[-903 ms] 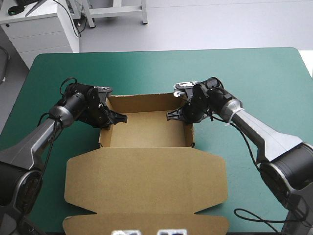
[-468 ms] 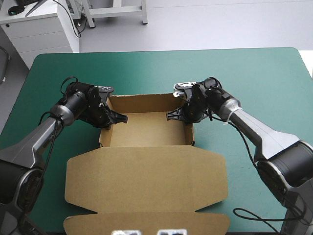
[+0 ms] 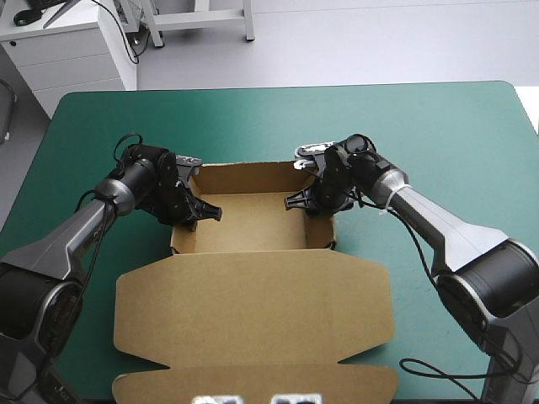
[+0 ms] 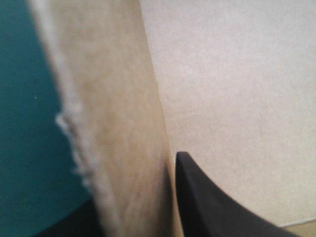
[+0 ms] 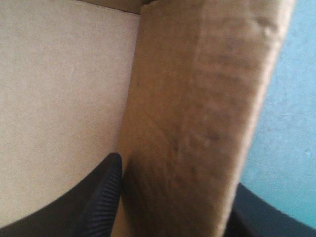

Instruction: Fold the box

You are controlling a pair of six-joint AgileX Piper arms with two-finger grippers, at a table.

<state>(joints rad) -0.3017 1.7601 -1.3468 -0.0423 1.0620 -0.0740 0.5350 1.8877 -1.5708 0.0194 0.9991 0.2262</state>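
Brown box (image 3: 253,223) walls between opening left jaws and right jaws.

1. The left arm (image 3: 76,240) is a smooth silver-grey tube that darkens to a black housing at its lower end.
2. The right arm (image 3: 446,231) matches it, with a silver-grey shell and a rounded dark grey joint.
3. A thin white band (image 3: 392,200) rings the right arm near the wrist.
4. Both wrists are black, knuckled blocks.
5. The left tool (image 3: 205,214) and the right tool (image 3: 296,202) have broad black fingers (image 4: 207,202) curved like fins, and the right tool's finger is finely ribbed.
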